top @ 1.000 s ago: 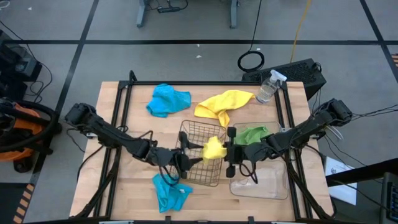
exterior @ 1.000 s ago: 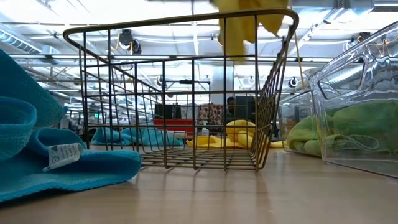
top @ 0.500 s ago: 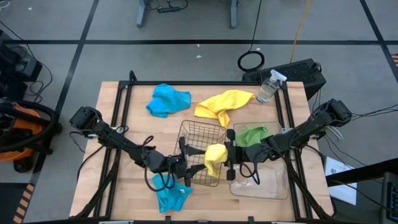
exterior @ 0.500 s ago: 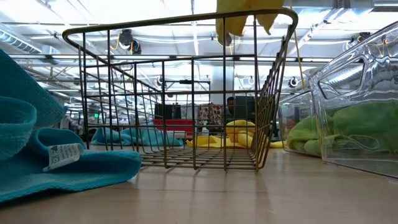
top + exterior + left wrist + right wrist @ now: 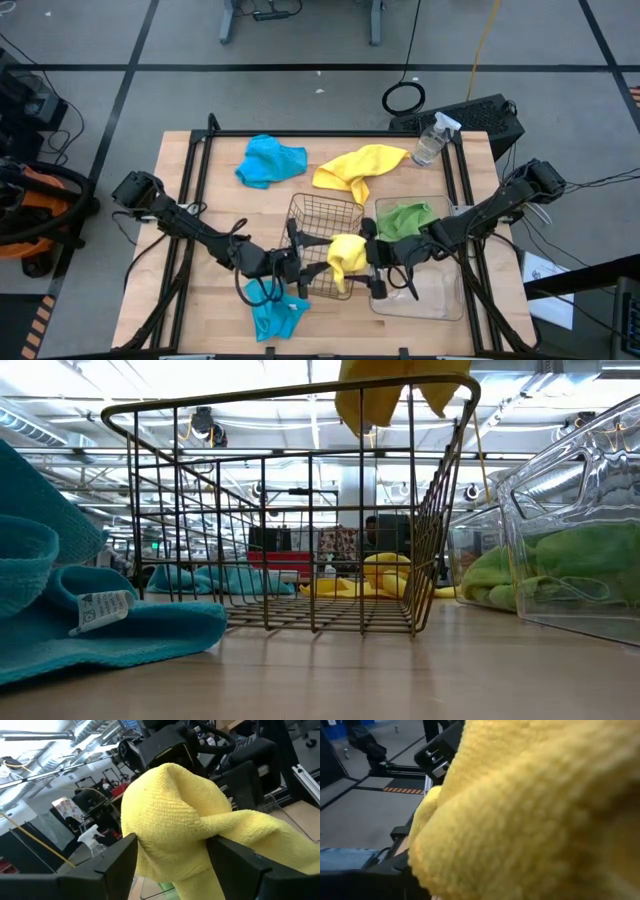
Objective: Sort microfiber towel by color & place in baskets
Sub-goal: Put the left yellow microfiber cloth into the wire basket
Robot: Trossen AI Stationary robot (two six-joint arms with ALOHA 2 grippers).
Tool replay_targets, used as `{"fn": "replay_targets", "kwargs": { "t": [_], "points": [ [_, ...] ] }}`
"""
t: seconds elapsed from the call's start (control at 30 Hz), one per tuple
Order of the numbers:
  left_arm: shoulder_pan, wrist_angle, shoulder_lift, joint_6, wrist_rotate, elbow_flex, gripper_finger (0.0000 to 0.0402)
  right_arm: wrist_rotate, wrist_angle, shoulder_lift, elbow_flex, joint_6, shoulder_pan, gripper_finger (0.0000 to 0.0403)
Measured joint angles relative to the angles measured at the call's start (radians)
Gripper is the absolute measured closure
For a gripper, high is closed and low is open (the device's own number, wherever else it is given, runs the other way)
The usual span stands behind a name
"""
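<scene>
yellow towel (image 5: 345,254) bunched over wire basket (image 5: 318,218)

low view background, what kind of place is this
Most likely a robotics lab or workshop in an industrial hall: exposed ceiling ducts, taped lines on the concrete floor, and a wooden test table with a wire-mesh basket.

— What sort of place is this?
— A robotics lab or workshop hall. The wooden desk (image 5: 225,205) stands on grey floor marked with black tape lines (image 5: 300,68).
— Anything more?
— Cables (image 5: 404,97) trail across the floor, and exposed ceiling ducts (image 5: 40,430) run over rows of equipment.
</scene>
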Motion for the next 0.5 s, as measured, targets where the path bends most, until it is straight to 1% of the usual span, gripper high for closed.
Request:
{"fn": "replay_targets", "kwargs": {
  "t": [0.17,0.27,0.37,0.5],
  "points": [
    [0.021,0.016,0.000,0.000,-0.001,0.000,0.0158,-0.074,0.002,0.000,0.000,0.019,0.000,0.0071],
    [0.041,0.016,0.000,-0.006,-0.003,0.000,0.0158,-0.072,0.030,0.000,0.000,0.023,-0.002,0.0071],
    [0.058,0.005,0.000,-0.040,-0.003,0.000,0.0158,-0.068,0.033,0.000,0.000,0.061,-0.013,0.0071],
    [0.063,-0.005,0.000,-0.052,0.005,0.000,0.0158,-0.022,0.033,0.000,0.000,0.110,-0.041,0.0074]
  ]
}}
